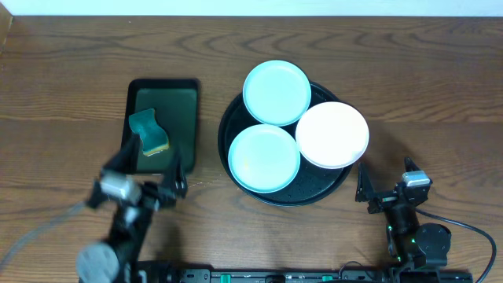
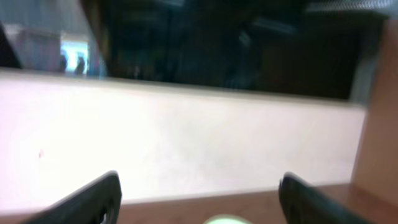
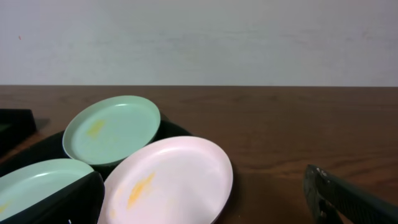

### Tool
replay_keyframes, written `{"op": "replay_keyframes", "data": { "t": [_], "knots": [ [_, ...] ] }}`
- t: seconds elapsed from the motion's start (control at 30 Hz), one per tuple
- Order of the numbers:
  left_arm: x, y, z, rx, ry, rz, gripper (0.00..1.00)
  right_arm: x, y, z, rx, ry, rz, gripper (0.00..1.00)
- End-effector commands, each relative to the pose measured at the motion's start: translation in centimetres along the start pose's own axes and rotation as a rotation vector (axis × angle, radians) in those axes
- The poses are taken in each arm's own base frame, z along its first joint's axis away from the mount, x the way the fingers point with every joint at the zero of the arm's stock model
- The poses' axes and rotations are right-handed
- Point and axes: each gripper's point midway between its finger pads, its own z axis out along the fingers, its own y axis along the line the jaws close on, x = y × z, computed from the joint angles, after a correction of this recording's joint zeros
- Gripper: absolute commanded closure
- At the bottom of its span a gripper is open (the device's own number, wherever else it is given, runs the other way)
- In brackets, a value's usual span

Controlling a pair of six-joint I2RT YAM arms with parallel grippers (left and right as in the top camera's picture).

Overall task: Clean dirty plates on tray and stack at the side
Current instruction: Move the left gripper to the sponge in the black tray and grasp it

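Observation:
Three plates lie on the round black tray: an aqua plate at the back, a second aqua plate at the front left, and a white plate overhanging the right rim. In the right wrist view the white plate and the far aqua plate carry yellow smears; the near aqua plate is partly hidden by a finger. My right gripper stands open, empty, just in front of the white plate. My left gripper is open and empty over the green tray's near end.
A dark green rectangular tray left of the round tray holds a green and yellow sponge. The left wrist view is blurred and shows a pale wall with a pale green spot at its bottom edge. Bare wooden table lies right of the plates.

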Motion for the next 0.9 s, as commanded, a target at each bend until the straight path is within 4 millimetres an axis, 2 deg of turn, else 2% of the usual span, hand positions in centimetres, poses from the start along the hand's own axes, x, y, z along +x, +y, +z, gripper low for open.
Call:
{"op": "replay_keyframes", "data": {
  "t": [0.0, 0.1, 0.2, 0.27, 0.33, 0.43, 0.47, 0.53, 0.77, 0.87],
  "knots": [
    [-1.2, 1.7, 3.4, -0.072, 0.217, 0.069, 0.19, 0.1, -0.3, 0.0, 0.011, -0.001, -0.011, 0.01],
    [1.5, 1.5, 5.9, -0.008, 0.478, -0.025, 0.19, 0.1, -0.3, 0.0, 0.011, -0.001, -0.011, 0.01],
    [3.1, 0.4, 7.9, 0.119, 0.623, -0.076, 0.19, 0.1, -0.3, 0.0, 0.011, -0.001, -0.011, 0.01],
    [3.9, 1.5, 9.4, 0.091, 0.682, -0.115, 0.19, 0.1, -0.3, 0.0, 0.011, -0.001, -0.011, 0.01],
    [5.0, 4.8, 10.5, -0.099, 0.752, -0.233, 0.19, 0.1, -0.3, 0.0, 0.011, -0.001, -0.011, 0.01],
    [7.3, 11.2, 10.2, -0.435, 0.868, -0.283, 0.19, 0.1, -0.3, 0.0, 0.011, -0.001, -0.011, 0.01],
    [8.0, 12.8, 9.9, -0.512, 0.893, -0.284, 0.18, 0.1, -0.3, 0.0, 0.011, -0.001, -0.011, 0.01],
    [10.0, 14.6, 9.8, -0.566, 0.938, -0.305, 0.19, 0.1, -0.3, 0.0, 0.011, -0.001, -0.011, 0.01],
    [16.4, 16.3, 8.8, -0.612, 1.118, -0.361, 0.19, 0.1, -0.3, 0.0, 0.011, -0.001, -0.011, 0.01],
    [18.9, 16.3, 8.4, -0.606, 1.189, -0.396, 0.19, 0.1, -0.3, 0.0, 0.011, -0.001, -0.011, 0.01]
  ]
}}
